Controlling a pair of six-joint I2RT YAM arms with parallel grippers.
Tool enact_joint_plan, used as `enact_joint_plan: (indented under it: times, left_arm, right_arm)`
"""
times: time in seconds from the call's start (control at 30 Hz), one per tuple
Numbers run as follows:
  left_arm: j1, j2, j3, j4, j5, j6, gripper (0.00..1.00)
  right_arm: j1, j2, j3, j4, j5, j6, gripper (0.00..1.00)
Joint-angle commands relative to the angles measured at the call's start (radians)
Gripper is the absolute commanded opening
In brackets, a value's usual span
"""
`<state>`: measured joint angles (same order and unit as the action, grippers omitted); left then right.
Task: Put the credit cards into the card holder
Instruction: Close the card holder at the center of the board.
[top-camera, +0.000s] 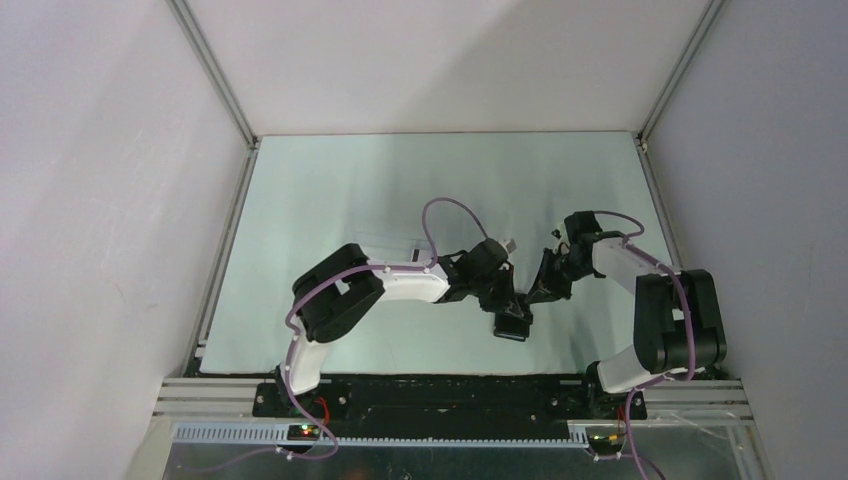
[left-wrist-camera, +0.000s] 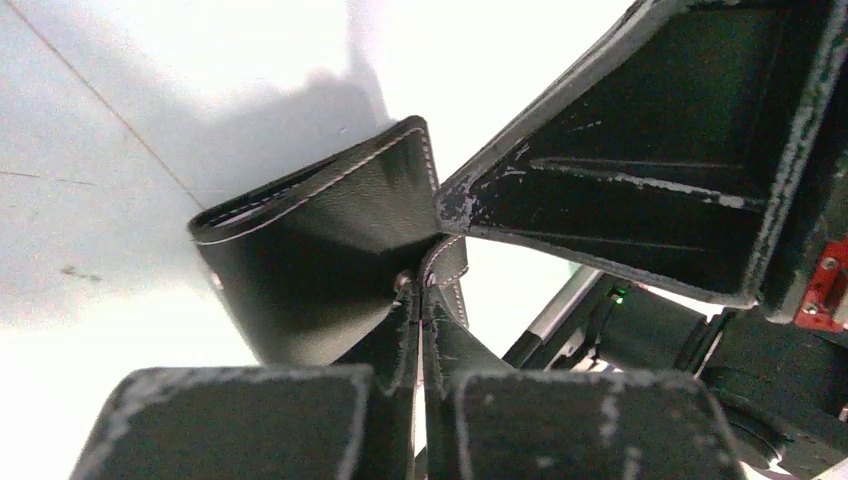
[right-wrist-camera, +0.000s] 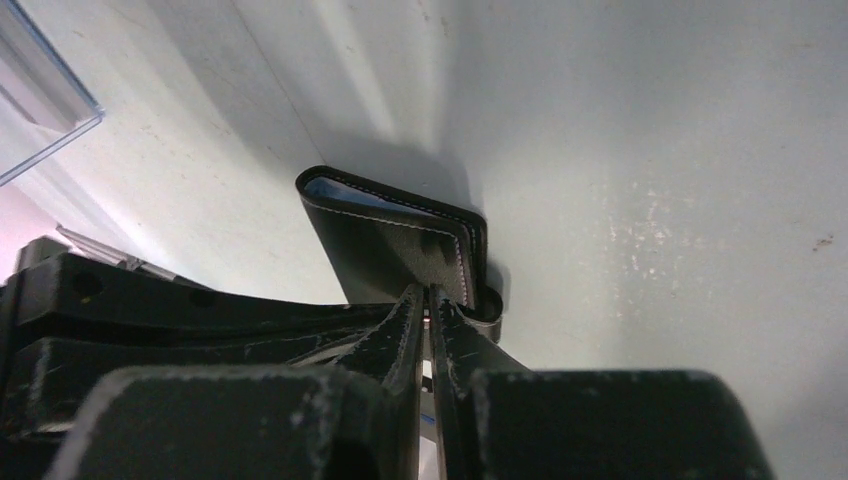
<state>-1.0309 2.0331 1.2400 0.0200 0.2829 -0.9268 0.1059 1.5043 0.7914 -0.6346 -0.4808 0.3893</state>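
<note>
The left hand (left-wrist-camera: 421, 300) and right hand (right-wrist-camera: 430, 298) both pinch shut on the folded black card holder (top-camera: 511, 326), low in mid-frame, close together, probably to pry it open.

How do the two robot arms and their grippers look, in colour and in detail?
Both the left arm and right arm have white links and black joints, with a purple cable running along each. The gripper fingers are black wedges, their edges scuffed pale.
</note>
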Motion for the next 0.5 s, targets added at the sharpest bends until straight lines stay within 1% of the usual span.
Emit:
enact_joint_plan:
  times: [0.0,0.47]
  left_arm:
    - [0.012,-0.069,0.031,-0.052,-0.063,0.06,0.0]
    - [0.025,-0.059,0.051,-0.062,-0.048,0.067,0.0]
  right_arm:
    - [0.007,0.028,0.017,-0.013,0.05,-0.014,0.09]
    - [0.029,0.055,0.019,-0.013,0.069,-0.009,0.08]
